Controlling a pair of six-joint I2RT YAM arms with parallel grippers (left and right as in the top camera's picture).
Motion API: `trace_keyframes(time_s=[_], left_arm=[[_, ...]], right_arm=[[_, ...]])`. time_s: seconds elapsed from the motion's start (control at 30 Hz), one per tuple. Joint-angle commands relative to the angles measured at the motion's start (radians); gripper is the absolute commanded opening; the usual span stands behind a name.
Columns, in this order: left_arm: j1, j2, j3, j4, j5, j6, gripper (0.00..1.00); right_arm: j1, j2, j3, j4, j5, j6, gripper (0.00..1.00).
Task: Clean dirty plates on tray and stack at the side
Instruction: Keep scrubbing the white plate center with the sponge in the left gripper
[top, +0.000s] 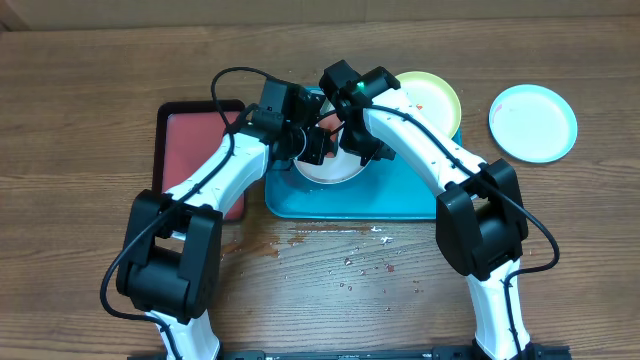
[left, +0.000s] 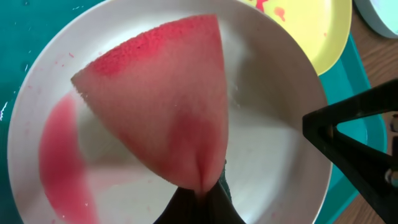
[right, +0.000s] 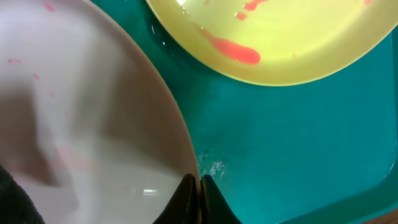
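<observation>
Wooden tabletop (top: 100, 60) | left jaws pinch sponge (left: 161, 106), wiping white plate (left: 273, 155) below | right jaws clamp its rim, likely steadying it

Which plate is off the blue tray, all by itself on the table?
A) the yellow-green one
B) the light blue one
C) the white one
B: the light blue plate lies on the table right of the tray, while the white plate and yellow-green plate sit on it.
</observation>
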Motion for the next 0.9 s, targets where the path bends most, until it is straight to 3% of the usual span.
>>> trace_keyframes(time_s=[0.0, 0.57, 0.87], left_arm=[[0.009, -0.011, -0.002, 0.003, 0.039, 0.038, 0.04], [0.025, 0.048, -0.002, 0.077, 0.132, -0.138, 0.04], [0.025, 0.049, -0.002, 0.076, 0.120, -0.169, 0.04]], right_arm=[[0.006, 0.006, 0.021, 0.001, 0.006, -0.014, 0.04], [0.016, 0.006, 0.021, -0.014, 0.006, -0.035, 0.04], [0.016, 0.006, 0.021, -0.017, -0.001, -0.039, 0.04]])
